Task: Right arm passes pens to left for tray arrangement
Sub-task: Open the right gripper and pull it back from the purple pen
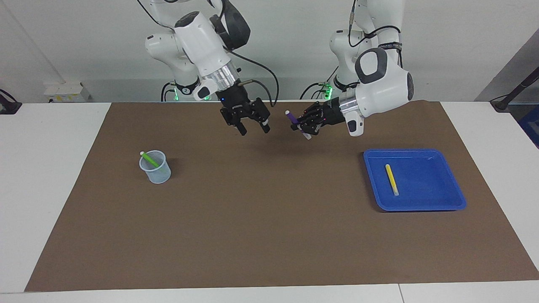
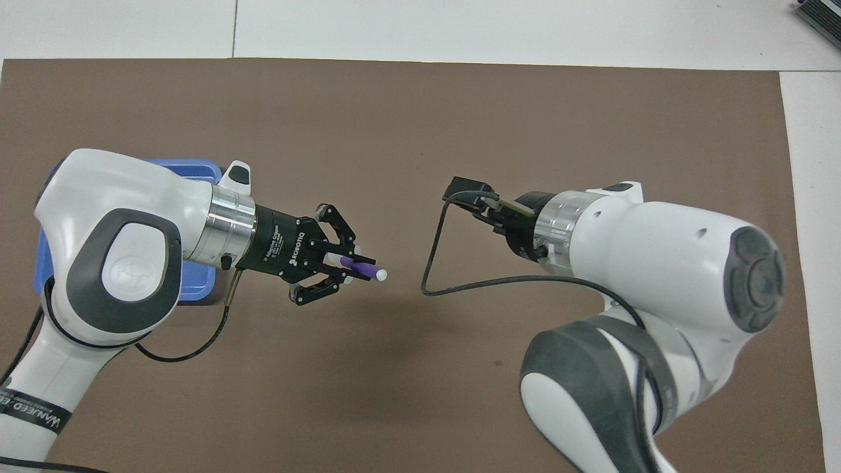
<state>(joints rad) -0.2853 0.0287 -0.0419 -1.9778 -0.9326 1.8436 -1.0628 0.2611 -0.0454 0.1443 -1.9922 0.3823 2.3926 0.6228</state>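
Observation:
The purple pen [image 1: 290, 117] hangs above the mat, near the robots' edge, with my left gripper [image 1: 300, 126] shut on it. In the overhead view its whitish tip sticks out past the left gripper [image 2: 351, 266] as the purple pen [image 2: 365, 270]. My right gripper [image 1: 254, 129] stands open and holds nothing, a short gap away toward the right arm's end. The yellow pen [image 1: 392, 179] lies in the blue tray [image 1: 414, 150]. The green pen [image 1: 149, 160] leans in a small translucent cup [image 1: 156, 170].
A brown mat [image 1: 269, 235] covers most of the white table. In the overhead view the left arm covers most of the tray [image 2: 197, 172] and the right arm hides the cup. A black cable [image 2: 433, 263] loops from the right wrist.

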